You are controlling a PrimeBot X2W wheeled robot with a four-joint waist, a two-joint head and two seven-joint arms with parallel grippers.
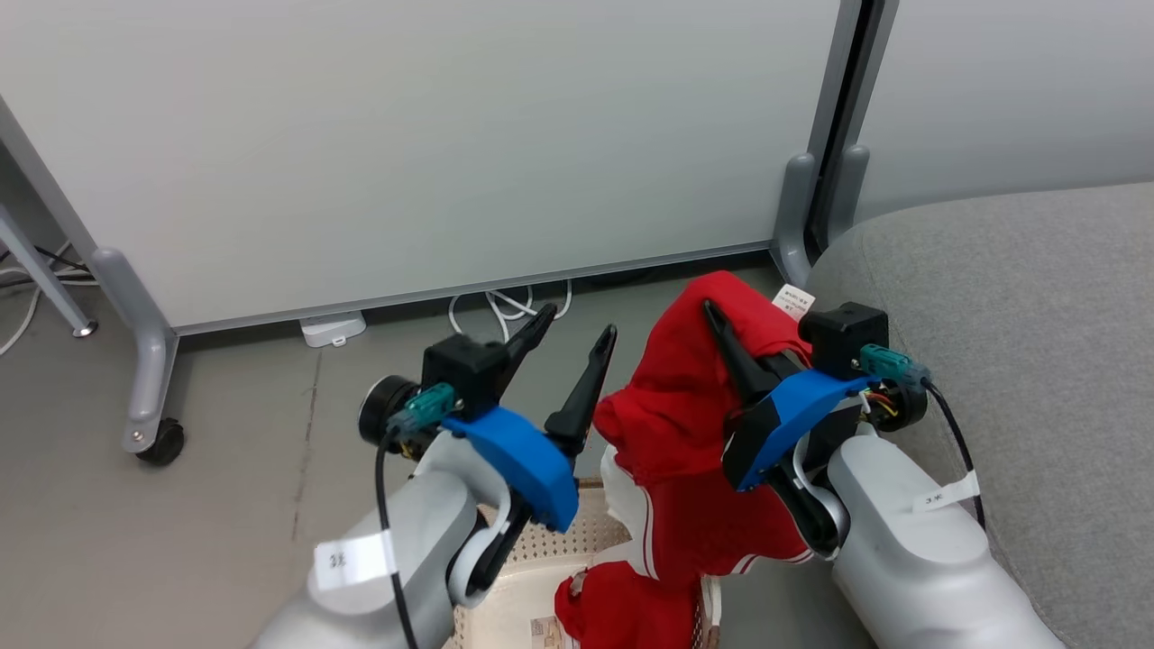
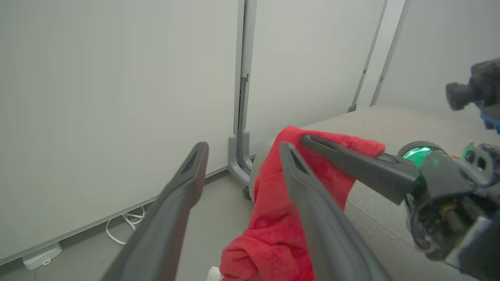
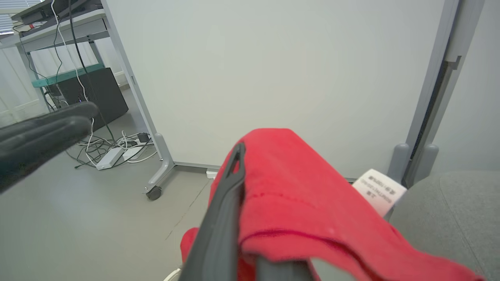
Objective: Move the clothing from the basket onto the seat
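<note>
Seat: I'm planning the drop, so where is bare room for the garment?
The grey seat is bare from its rounded corner by the partition foot out to the right. Crowded: over the basket, where the clothing hangs from the shut right claw beside the open left claw.

White partition panels [image 1: 433, 135] stand on castered grey legs [image 1: 149, 361]; white cables [image 1: 509, 305] and perhaps a power adapter [image 1: 334, 328] lie beneath.
</note>
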